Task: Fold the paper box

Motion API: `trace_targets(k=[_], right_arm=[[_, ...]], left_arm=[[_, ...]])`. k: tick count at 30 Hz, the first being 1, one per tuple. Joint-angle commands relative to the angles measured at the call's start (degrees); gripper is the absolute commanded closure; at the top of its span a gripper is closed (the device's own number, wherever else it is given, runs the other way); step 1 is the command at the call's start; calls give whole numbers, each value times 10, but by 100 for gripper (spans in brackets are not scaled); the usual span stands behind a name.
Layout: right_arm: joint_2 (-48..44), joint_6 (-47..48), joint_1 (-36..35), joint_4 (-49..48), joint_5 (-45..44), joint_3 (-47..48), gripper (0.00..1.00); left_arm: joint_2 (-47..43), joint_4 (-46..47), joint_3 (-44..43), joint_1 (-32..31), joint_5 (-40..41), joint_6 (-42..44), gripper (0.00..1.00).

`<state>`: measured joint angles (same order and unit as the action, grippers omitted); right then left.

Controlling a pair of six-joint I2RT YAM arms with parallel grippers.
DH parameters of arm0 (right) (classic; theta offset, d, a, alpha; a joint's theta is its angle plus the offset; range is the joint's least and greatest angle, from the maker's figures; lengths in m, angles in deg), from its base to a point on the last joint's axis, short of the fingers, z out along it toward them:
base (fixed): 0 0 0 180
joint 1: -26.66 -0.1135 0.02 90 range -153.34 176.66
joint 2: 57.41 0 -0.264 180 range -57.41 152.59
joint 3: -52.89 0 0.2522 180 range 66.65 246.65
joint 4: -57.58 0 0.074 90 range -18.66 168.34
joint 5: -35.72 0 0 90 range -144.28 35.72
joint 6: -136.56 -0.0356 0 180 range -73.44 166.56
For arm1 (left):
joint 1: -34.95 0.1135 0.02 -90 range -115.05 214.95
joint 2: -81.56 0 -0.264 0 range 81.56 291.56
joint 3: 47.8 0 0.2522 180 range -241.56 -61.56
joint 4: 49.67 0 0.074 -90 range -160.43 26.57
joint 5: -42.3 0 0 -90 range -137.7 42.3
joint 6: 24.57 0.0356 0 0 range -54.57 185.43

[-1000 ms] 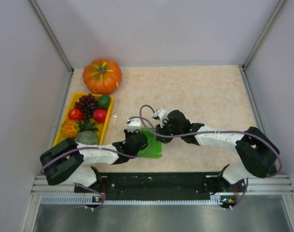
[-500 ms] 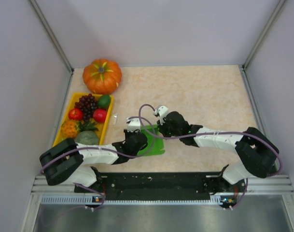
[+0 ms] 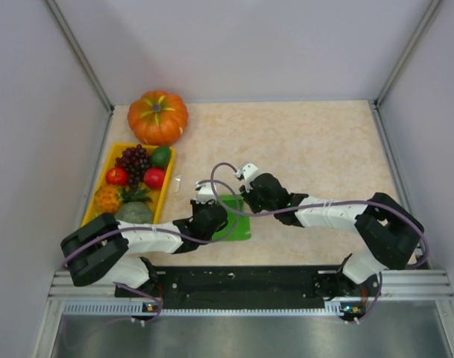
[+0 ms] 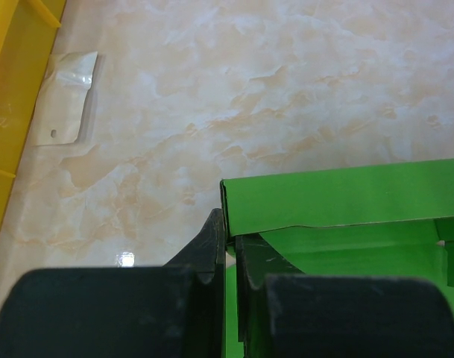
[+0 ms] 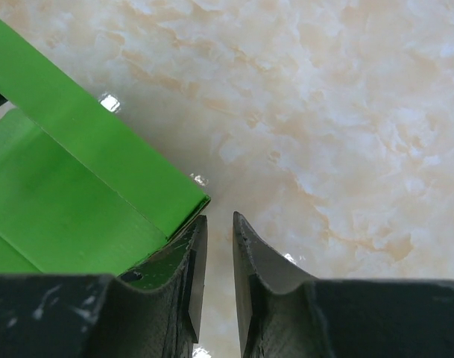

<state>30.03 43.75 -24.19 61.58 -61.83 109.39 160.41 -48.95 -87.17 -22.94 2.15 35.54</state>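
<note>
The paper box (image 3: pixel 238 225), a bright green card partly folded up, lies on the table near the front between both arms. My left gripper (image 3: pixel 209 207) is shut on the box's left wall; in the left wrist view the card's edge (image 4: pixel 338 195) stands pinched between my fingertips (image 4: pixel 230 230). My right gripper (image 3: pixel 248 195) is at the box's far right corner. In the right wrist view its jaws (image 5: pixel 219 218) stand narrowly apart with only table between them. The box's raised wall (image 5: pixel 85 171) lies just outside the left finger (image 5: pixel 189 246).
An orange pumpkin (image 3: pixel 158 116) sits at the back left. A yellow tray (image 3: pixel 98 181) of fruit stands along the left side, its rim also in the left wrist view (image 4: pixel 10 82). A small clear plastic bag (image 3: pixel 178 183) lies beside it (image 4: pixel 62 108). Walls enclose three sides.
My right gripper has shifted a little toward the back. The left gripper keeps its hold and the box has barely moved.
</note>
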Motion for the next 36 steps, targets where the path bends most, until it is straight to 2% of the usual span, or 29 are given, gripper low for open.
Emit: trace_targets(k=[1, 6, 12, 19, 25, 36], right_arm=[[-11, 14, -17, -26, 61, -3, 78], [-51, 16, -19, -54, 74, -45, 75], [-31, 25, -19, -81, 111, -41, 73], [-15, 39, -20, -143, 77, -36, 67], [-18, 33, -23, -188, 107, -56, 64], [-35, -9, -23, -212, 174, -69, 59]], left_arm=[[-17, 22, -4, -7, -35, 6, 100], [-11, 28, -4, -7, -40, 4, 100], [-9, 26, -5, -7, -48, 4, 100], [-13, 27, -4, -8, -57, 7, 100], [-17, 27, -4, -9, -59, 14, 100], [-14, 30, -4, -9, -64, 15, 100]])
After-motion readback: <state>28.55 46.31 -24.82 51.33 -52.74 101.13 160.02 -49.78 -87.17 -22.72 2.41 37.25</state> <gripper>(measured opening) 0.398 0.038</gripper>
